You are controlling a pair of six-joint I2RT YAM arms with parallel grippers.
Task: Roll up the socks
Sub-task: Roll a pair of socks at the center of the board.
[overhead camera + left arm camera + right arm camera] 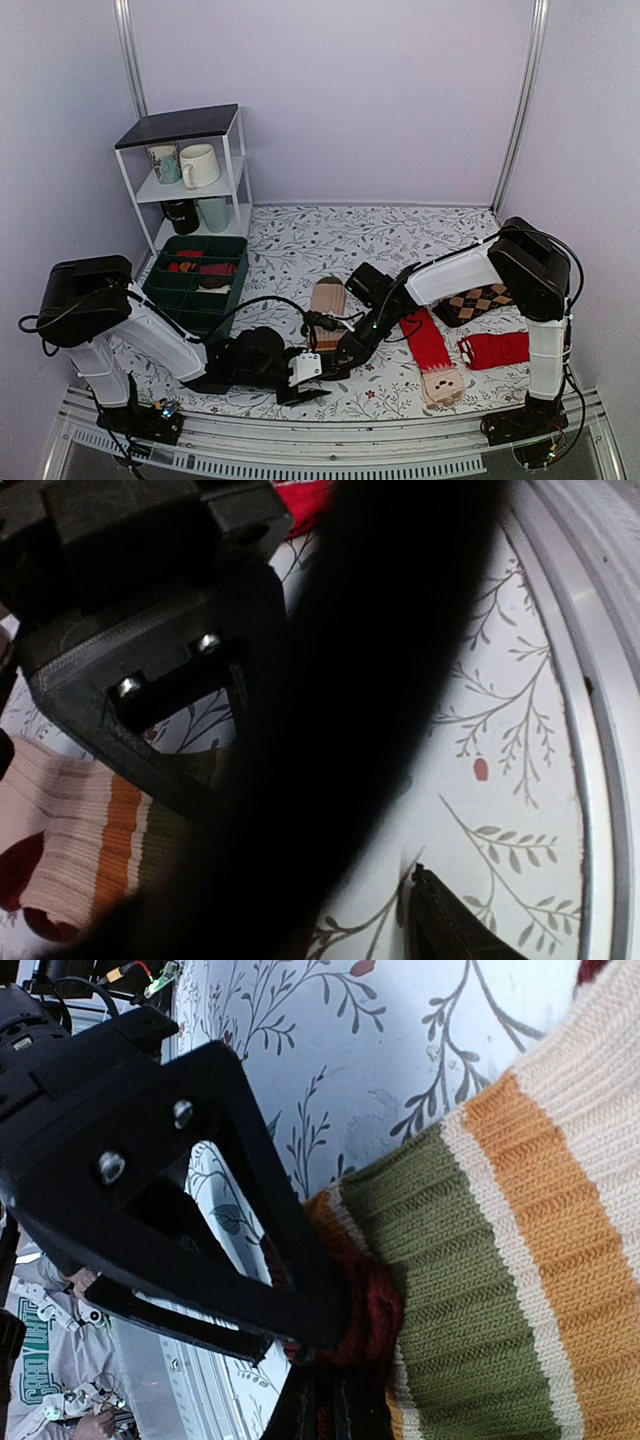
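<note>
The socks (327, 298) lie slightly left of the middle of the tabletop (300, 240), in its near half. Their long axis runs from the far edge toward the near edge, almost square to the near edge. The plain tan end points to the far edge, and the end with the green, white and orange stripes and the dark maroon tip points to the near edge. The right gripper (322, 335) reaches in from the right side and comes down on that near end. In the right wrist view its jaws are clamped together on the bunched maroon knit, with the green stripe just beyond them. The left gripper (303, 385) sits just nearer the near edge than the socks' striped end, low over the tabletop. Its wrist view is mostly filled by a dark blur and the left gripper's own black jaw, with the socks' ribbed tan and orange bands at lower left. I cannot tell from the pictures how its jaws stand. To the left of the socks stands a green divided bin (195, 280), with a white shelf (235, 160) of mugs behind it near the far left corner. To the right lie a red sock with a beige face end (430, 345), a second red sock (495, 350) and a brown argyle pair (478, 300).
</note>
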